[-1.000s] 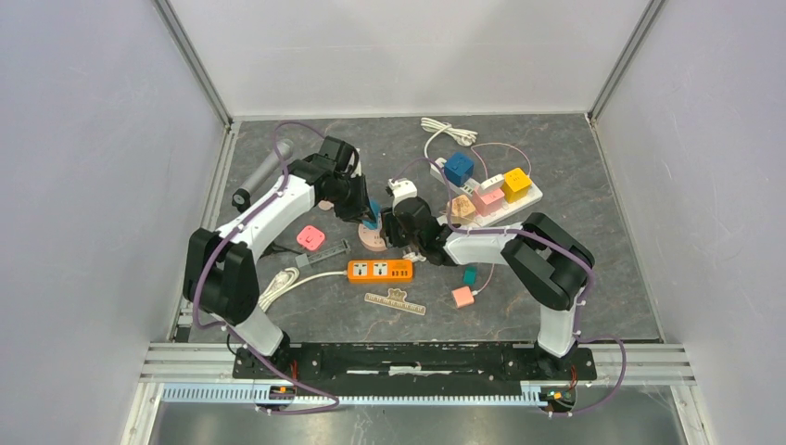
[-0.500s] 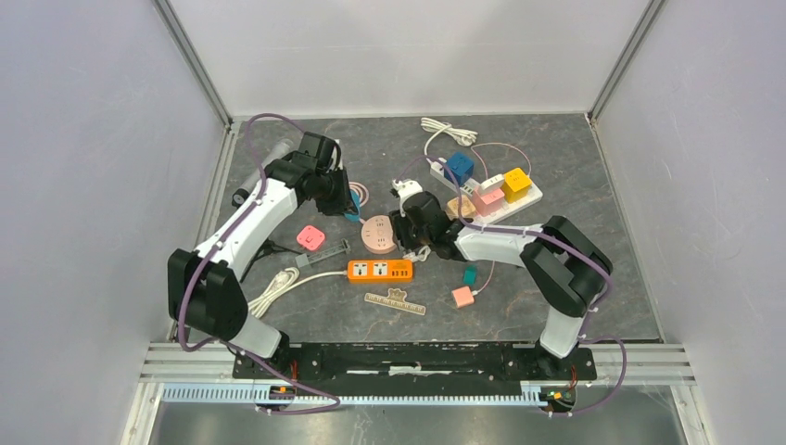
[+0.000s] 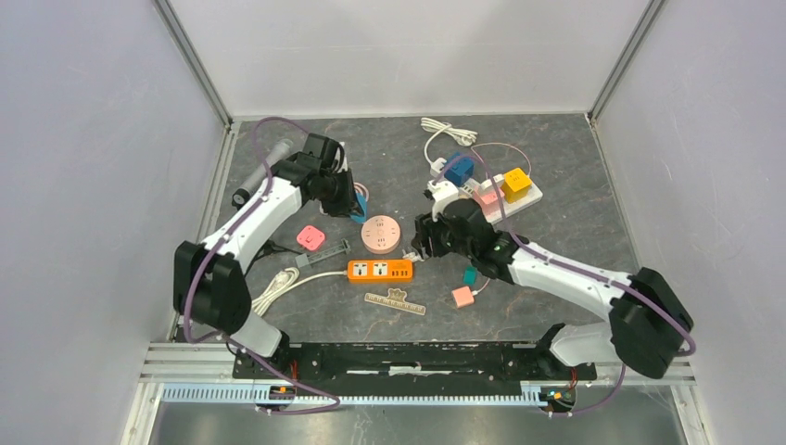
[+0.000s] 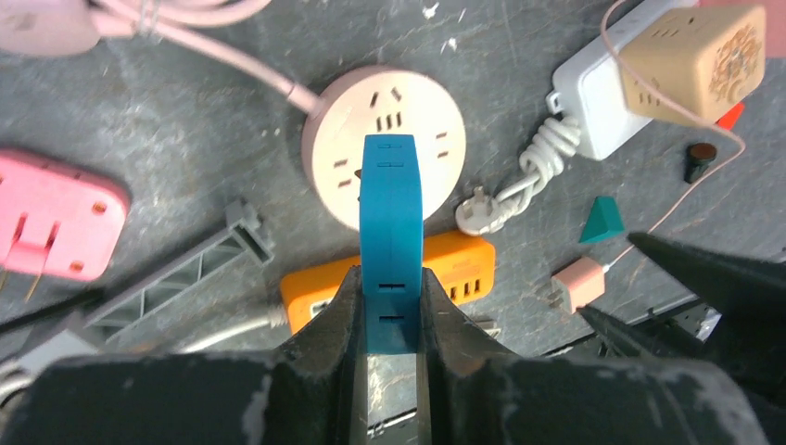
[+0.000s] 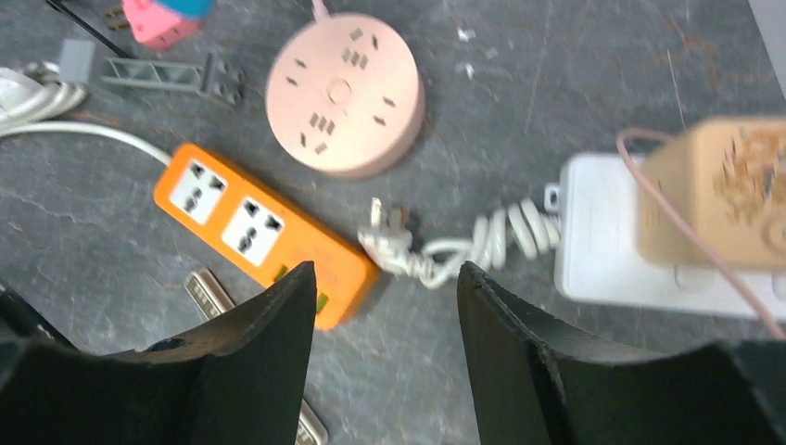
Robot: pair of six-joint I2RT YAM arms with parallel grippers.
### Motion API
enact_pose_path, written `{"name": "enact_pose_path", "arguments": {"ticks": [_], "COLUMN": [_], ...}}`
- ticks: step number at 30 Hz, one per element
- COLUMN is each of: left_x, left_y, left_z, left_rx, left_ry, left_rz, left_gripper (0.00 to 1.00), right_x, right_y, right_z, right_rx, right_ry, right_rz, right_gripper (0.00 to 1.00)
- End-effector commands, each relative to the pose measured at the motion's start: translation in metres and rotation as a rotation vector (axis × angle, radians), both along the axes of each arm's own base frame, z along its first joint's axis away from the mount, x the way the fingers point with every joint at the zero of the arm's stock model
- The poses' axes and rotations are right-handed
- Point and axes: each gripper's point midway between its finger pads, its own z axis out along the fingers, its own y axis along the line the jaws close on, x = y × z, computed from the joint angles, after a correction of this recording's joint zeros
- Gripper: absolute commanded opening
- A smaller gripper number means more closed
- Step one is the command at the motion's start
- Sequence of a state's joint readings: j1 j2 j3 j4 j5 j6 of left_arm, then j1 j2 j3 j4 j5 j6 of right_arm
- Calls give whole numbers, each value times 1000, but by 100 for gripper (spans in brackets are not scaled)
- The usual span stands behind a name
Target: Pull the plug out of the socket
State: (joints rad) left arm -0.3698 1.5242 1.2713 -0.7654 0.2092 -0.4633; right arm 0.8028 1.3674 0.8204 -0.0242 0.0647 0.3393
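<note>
Plug (image 4: pixel 392 213), teal and flat, sits clamped tight in your left hand (image 4: pixel 392 281), its long axis running straight out from the hand, held above the round pink socket (image 4: pixel 334 158) and apparently free of it, left of the worktop's (image 3: pixel 575 167) middle. Your right hand (image 5: pixel 385 278) gapes wide and empty just right of the socket, so the left arm is nearer. No lettering is legible on either.

Plug (image 4: pixel 392 222) just left of socket (image 3: pixel 380 235)

No text, label, brand or number can be read on anything in view.
</note>
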Motion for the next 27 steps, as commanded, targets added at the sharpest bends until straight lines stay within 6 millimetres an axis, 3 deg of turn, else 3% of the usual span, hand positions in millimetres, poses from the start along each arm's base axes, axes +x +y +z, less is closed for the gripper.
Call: {"name": "enact_pose_path", "arguments": {"ticks": [1, 8, 10, 14, 18, 22, 27], "left_x": [41, 83, 92, 105, 111, 115, 116], "left_y": [-32, -76, -88, -99, -100, -88, -64], "left_z": [17, 2, -3, -35, -67, -91, -92], "left_rx": [-119, -229, -266, -273, -260, -184, -46], "left_ry": [-66, -48, -48, 4, 42, 66, 40], "left_rz": [-17, -67, -85, -94, -59, -9, 31], "left_gripper": [7, 10, 13, 23, 31, 38, 58], "right_x": [-14, -15, -10, 7, 21, 29, 38], "right_y": [-32, -74, -81, -99, -123, -140, -159], "right_z": [-14, -26, -20, 4, 35, 59, 67], "right_rx": [-20, -75, -72, -72, -67, -61, -91], "right_ry": [39, 60, 40, -30, -102, -158, -161], "right_rz": [-98, -239, -265, -344, -437, -488, -539], "right_gripper": [62, 63, 63, 63, 64, 66, 67]}}
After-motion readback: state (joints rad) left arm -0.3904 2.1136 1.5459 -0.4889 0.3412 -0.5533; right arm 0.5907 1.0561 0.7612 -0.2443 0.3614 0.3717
